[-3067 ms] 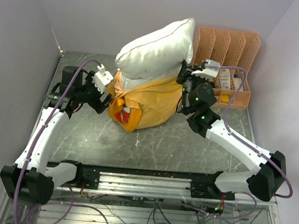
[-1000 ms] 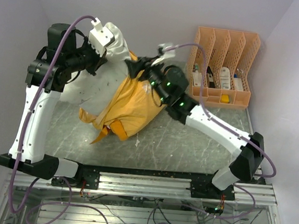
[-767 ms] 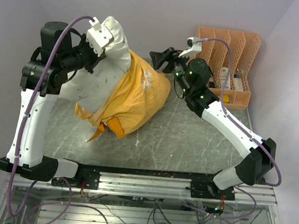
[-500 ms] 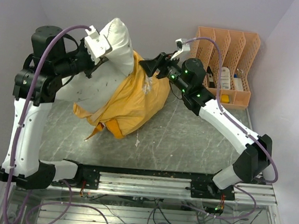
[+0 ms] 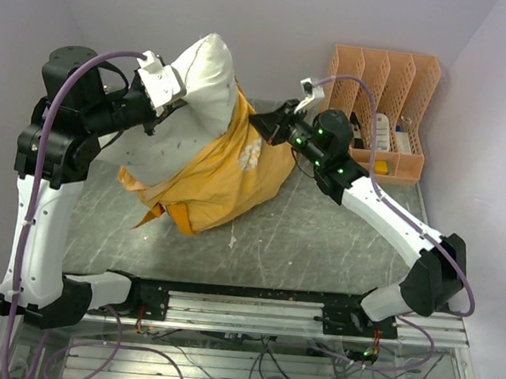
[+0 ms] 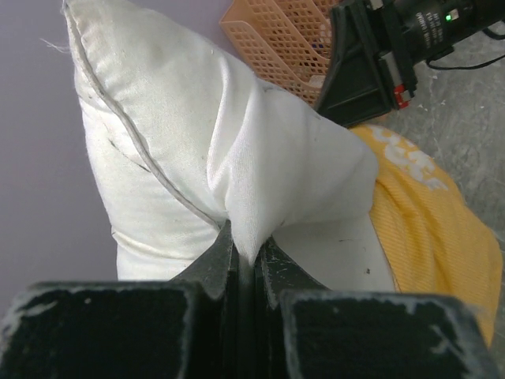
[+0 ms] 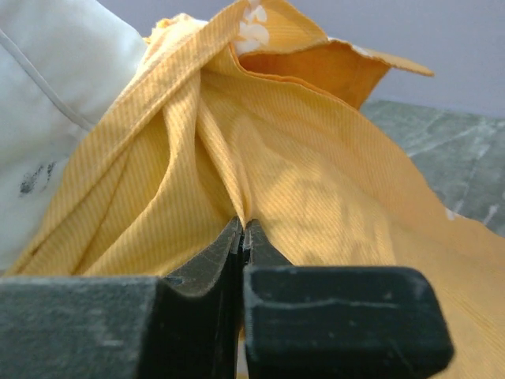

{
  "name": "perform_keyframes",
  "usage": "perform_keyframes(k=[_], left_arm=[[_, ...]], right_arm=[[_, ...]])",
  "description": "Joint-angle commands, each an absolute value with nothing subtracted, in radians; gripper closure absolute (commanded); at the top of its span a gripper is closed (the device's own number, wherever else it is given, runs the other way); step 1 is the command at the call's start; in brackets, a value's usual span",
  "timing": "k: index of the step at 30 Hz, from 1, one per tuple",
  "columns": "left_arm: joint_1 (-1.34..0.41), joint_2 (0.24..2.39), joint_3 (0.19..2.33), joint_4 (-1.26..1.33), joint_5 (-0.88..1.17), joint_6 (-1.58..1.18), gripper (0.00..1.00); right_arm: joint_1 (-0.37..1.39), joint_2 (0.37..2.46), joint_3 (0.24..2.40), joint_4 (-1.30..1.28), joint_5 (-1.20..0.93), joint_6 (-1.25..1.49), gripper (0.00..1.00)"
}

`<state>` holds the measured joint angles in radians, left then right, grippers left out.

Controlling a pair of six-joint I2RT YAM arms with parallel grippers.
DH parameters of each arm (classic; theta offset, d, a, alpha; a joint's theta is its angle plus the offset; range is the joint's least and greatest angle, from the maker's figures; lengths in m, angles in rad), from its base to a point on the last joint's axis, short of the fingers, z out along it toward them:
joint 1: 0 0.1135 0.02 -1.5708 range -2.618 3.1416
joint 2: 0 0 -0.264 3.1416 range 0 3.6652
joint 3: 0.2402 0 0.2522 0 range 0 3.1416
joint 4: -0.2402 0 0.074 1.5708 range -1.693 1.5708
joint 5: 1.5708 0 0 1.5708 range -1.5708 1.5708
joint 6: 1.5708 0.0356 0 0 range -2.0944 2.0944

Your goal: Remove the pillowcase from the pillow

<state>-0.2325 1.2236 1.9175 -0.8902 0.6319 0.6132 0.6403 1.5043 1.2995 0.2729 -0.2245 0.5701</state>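
Observation:
The off-white pillow [image 5: 201,78] stands tilted, its top corner raised and its lower half still inside the orange-yellow pillowcase [image 5: 228,174]. My left gripper [image 5: 158,115] is shut on a pinched fold of the pillow [image 6: 181,134], seen close up in the left wrist view [image 6: 245,249]. My right gripper [image 5: 259,121] reaches in from the right and is shut on a pleat of the pillowcase [image 7: 316,174] near its open edge, the jaws [image 7: 243,225] pressed together on the cloth. The pillowcase's lower end rests bunched on the table.
A peach file organizer [image 5: 379,112] with small items stands at the back right, just behind the right arm. Grey walls close in the left, back and right sides. A small pale scrap [image 5: 232,238] lies on the marble table [image 5: 319,240].
My right gripper was open beside the pillowcase's top edge and has now shut on it. My left gripper has risen much higher and shut on the pillow.

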Motion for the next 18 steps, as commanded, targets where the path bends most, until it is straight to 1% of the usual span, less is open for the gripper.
perform_keyframes(k=[1,6,9,18], left_arm=[[-0.229,1.173,1.897,-0.723,0.593,0.659,0.93],[-0.229,1.133,1.862,-0.613,0.525,0.68,0.93],[-0.229,1.111,1.834,-0.48,0.447,0.668,0.93],[-0.229,1.068,1.757,-0.137,0.239,0.682,0.93]], right_arm=[[0.6,1.414,1.196,0.297,-0.177,0.584,1.0],[0.551,1.378,1.088,0.258,-0.069,0.562,1.0],[0.528,1.384,1.019,0.232,0.022,0.564,1.0],[0.503,1.449,0.798,0.297,0.158,0.619,1.0]])
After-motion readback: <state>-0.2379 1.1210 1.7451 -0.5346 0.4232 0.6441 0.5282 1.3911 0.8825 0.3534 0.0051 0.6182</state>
